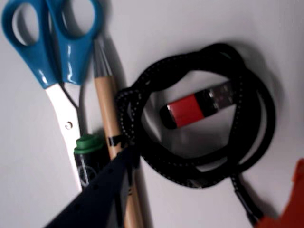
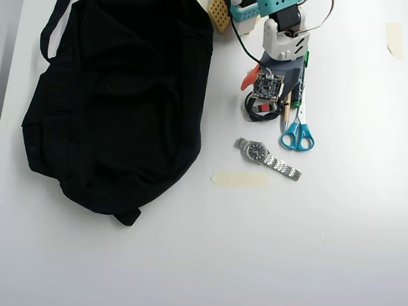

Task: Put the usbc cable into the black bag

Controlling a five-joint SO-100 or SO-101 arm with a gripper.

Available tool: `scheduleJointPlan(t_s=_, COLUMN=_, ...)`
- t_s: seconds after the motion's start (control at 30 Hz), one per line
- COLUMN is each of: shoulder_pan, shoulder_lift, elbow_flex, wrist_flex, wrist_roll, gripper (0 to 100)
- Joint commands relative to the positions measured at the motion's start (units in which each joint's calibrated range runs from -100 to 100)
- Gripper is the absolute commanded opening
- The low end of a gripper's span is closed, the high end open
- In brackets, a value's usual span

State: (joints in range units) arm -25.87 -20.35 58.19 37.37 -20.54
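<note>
The USB-C cable (image 1: 247, 95) is a black braided coil lying flat on the white table, with a red and black USB stick in its middle. My gripper (image 1: 213, 159) is open and hangs just above the coil: the dark finger (image 1: 102, 190) is at the coil's left rim and the orange finger (image 1: 294, 199) is past its right rim. In the overhead view the gripper (image 2: 268, 95) is over the cable (image 2: 260, 115). The black bag (image 2: 121, 95) lies slumped at the left, well apart from the cable. I cannot see its opening.
Blue-handled scissors (image 1: 52, 42), a wooden pencil (image 1: 108, 109) and a green-capped marker (image 1: 89, 152) lie tight against the cable's left side. A metal wristwatch (image 2: 266, 158) and a strip of tape (image 2: 239, 179) lie below the cable in the overhead view. The arm's base (image 2: 268, 9) is at the top.
</note>
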Motion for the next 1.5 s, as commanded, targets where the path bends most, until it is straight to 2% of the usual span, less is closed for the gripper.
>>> scheduleJointPlan(t_s=0.0, shoulder_pan=0.9, shoulder_lift=-0.2, elbow_flex=0.1, wrist_flex=-0.7, wrist_roll=0.3, gripper=41)
scheduleJointPlan(t_s=0.33, shoulder_pan=2.0, shoulder_lift=-0.2, elbow_flex=3.2, wrist_flex=-0.7, wrist_roll=0.6, gripper=41)
scheduleJointPlan(t_s=0.87, shoulder_pan=8.9, shoulder_lift=-1.2, elbow_flex=6.7, wrist_flex=-0.8, wrist_roll=6.0, gripper=41)
scheduleJointPlan(t_s=1.17, shoulder_pan=13.6, shoulder_lift=-1.3, elbow_flex=2.1, wrist_flex=-0.3, wrist_roll=9.8, gripper=41)
scheduleJointPlan(t_s=1.47, shoulder_pan=13.8, shoulder_lift=-1.3, elbow_flex=-1.8, wrist_flex=0.1, wrist_roll=9.8, gripper=41)
